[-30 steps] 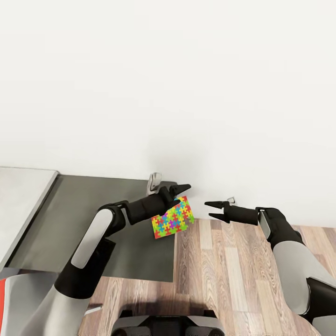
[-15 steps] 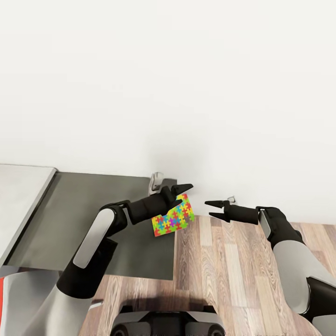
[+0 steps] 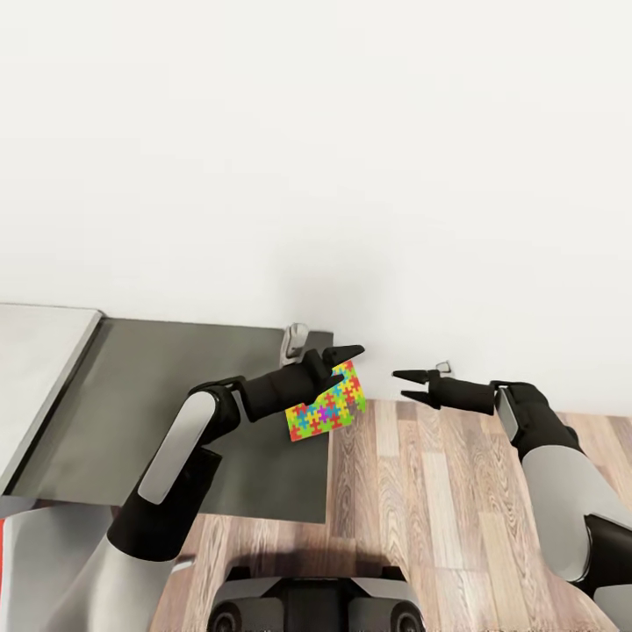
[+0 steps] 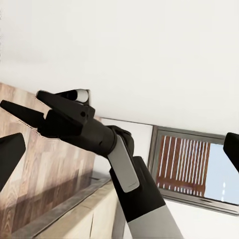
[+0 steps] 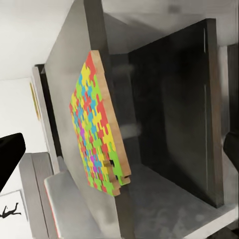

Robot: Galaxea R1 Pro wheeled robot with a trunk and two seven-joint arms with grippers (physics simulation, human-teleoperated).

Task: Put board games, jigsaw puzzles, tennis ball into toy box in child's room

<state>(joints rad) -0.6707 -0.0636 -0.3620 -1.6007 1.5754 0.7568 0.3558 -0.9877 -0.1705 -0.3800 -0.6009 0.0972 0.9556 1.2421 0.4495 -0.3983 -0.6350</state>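
— White wall (image 3: 316, 149) is filling the background, with wood-plank floor (image 3: 439, 518) running below it. Where is the jigsaw puzzle?

— The jigsaw puzzle (image 3: 326, 405) is lying under the left gripper (image 3: 335, 362) over the right-hand edge of the table (image 3: 149, 395), on the dark grey wing where it is meeting the floor. The slab is sitting flat, one part jutting out past the table edge, with nothing caught between the black fingers.

— And the other arm?

— The right gripper (image 3: 411, 386) is hovering just beside the puzzle, over the floor, apart from it and holding nothing. Its two pointed fingers are spread a little, aiming at the slab. From the right wrist view the jigsaw puzzle (image 5: 102, 132) is showing at a slant, its colourful face toward the camera.

— Anything else on view?

— A light grey section of tabletop (image 3: 35, 369) is lying at far left, and the left wrist view is catching the right gripper (image 4: 25, 112) against the floor.
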